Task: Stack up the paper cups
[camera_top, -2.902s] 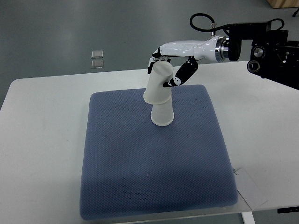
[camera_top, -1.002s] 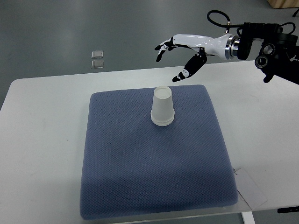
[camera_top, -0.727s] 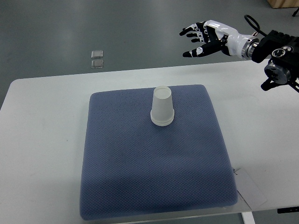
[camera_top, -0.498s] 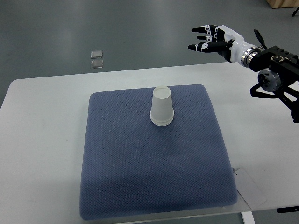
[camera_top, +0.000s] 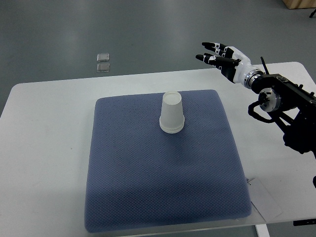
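White table on a grey-green floor

A white table (camera_top: 44, 148) with rounded corners is seen from above, filling the lower frame — beyond its far edge, at 12 o'clock, a dull grey-green floor (camera_top: 148, 29) is spread under even light. Two small pale squares (camera_top: 102, 61) are set into the floor at 11 o'clock — a tan object (camera_top: 298, 3) is cut off at 1 o'clock.

Stacked paper cups (camera_top: 172, 114) upturned on blue mat (camera_top: 163, 197), right hand (camera_top: 223, 58) empty, outstretched

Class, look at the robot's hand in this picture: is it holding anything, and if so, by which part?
Nothing is held. The right hand hangs open, fingers spread, off to the right of the stacked paper cups, which stand upside down on the blue mat.
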Tool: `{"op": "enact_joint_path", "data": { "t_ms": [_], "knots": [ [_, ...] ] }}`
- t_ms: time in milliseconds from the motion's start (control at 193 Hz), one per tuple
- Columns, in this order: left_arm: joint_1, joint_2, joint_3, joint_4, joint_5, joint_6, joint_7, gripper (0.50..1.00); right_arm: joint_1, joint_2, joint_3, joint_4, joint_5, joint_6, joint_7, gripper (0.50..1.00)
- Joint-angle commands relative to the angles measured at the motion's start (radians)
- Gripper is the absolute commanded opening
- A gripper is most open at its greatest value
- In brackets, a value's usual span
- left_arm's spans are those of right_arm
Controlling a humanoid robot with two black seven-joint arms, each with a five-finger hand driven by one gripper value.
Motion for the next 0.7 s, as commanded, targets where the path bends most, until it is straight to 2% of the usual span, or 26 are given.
{"op": "enact_joint_path", "data": {
  "t_ms": [0,498,696],
  "knots": [
    [0.0,0.0,0.0,0.0,0.0,0.0,0.0,1.0,-0.002,0.002,0.001,0.0,0.0,-0.002,0.001,0.911],
    [0.0,0.0,0.0,0.0,0.0,0.0,0.0,1.0,-0.047,0.036,0.033,-0.023,0.0,0.001,0.001,0.911],
    [0.0,0.0,0.0,0.0,0.0,0.0,0.0,1.0,-0.063,0.056,0.067,-0.085,0.0,0.074,0.001,0.911]
  ]
}}
